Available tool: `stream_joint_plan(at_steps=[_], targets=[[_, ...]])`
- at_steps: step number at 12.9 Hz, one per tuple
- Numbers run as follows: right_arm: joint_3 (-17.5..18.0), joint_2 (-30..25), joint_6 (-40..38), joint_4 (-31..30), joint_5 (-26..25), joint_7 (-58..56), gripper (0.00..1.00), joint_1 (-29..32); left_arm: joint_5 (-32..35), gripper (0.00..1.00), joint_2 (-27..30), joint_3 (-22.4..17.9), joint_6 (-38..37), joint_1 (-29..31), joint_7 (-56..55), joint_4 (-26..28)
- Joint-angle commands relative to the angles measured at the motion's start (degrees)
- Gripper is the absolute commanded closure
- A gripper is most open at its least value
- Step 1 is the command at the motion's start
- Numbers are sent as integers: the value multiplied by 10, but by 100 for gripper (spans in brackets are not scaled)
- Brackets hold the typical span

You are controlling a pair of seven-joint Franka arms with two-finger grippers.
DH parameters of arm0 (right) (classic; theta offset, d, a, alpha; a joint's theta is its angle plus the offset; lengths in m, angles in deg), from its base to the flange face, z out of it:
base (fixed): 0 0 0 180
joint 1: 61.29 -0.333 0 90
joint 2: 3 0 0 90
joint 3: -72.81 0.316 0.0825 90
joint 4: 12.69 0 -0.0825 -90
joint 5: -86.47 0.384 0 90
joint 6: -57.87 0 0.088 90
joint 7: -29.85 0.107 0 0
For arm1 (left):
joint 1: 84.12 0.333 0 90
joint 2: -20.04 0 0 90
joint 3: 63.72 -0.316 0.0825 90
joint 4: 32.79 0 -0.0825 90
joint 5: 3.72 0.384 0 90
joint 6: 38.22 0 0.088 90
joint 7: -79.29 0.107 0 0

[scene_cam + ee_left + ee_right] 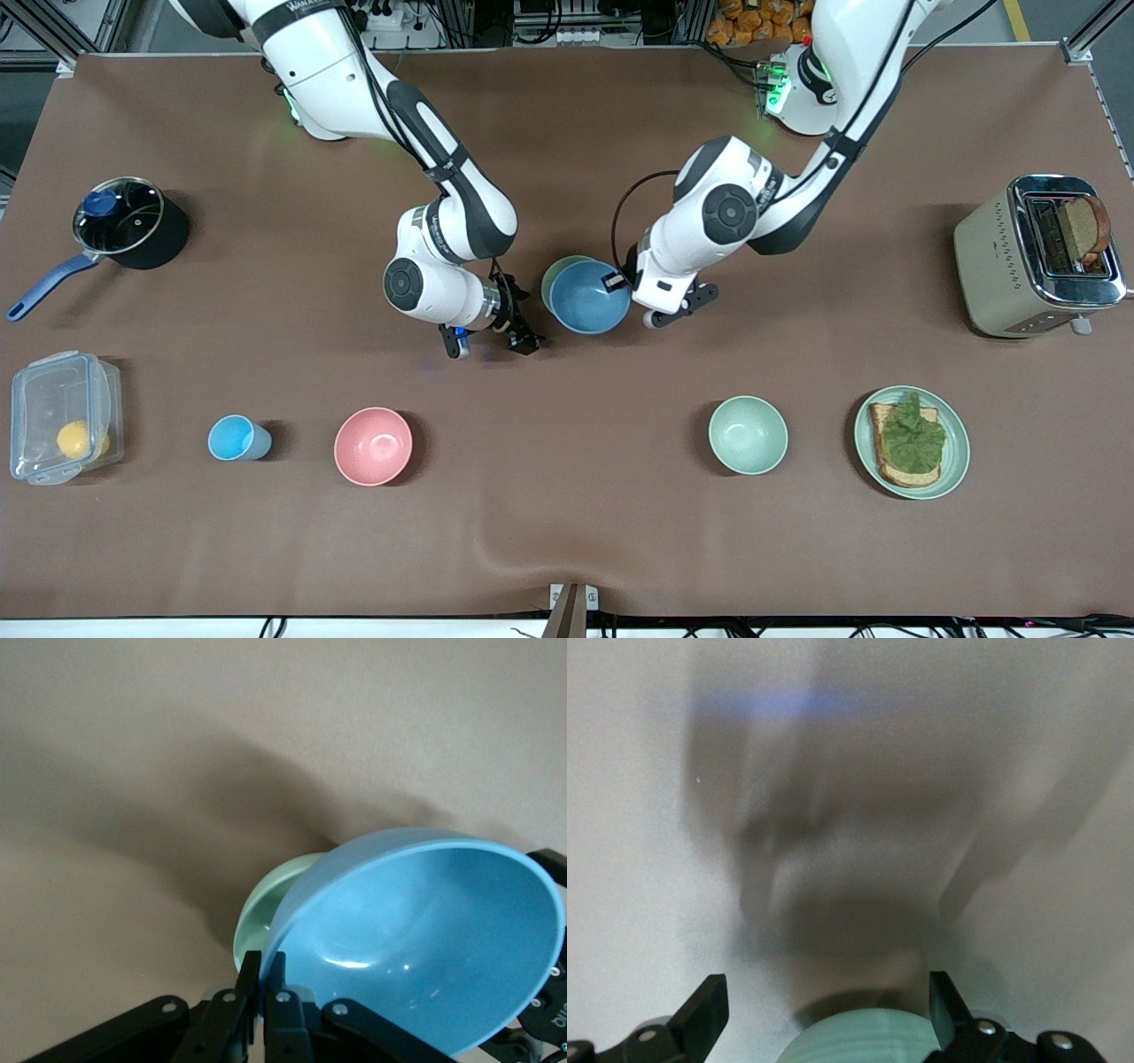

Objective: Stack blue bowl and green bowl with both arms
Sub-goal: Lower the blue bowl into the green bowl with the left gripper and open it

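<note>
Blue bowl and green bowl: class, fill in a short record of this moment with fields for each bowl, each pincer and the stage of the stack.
blue bowl: tilted, held by its rim, partly over the green bowl
green bowl: under the blue bowl, only its rim showing
left pincer: shut on the blue bowl's rim
right pincer: open, holding nothing, beside the bowls
stage: blue bowl not yet seated in the green one
</note>
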Motion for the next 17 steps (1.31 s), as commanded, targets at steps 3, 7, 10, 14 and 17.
stream_joint_plan(at_steps=[3,7,10,14,17], targets=[[3,-6,-2,-16,14,-16,0,11,-8,100,-13,-4,43,-21,-11,22],[4,-7,-4,-18,14,-27,0,19,-8,100,-35,-5,83,-32,-11,32],[4,-7,-4,-18,14,-27,0,19,-8,100,-38,-5,87,-36,-12,35],[4,-7,-4,-18,14,-27,0,16,-8,73,-40,-5,87,-28,-12,37],[4,-9,-5,-18,14,-27,0,15,-8,0,-36,-4,84,-27,-28,36]])
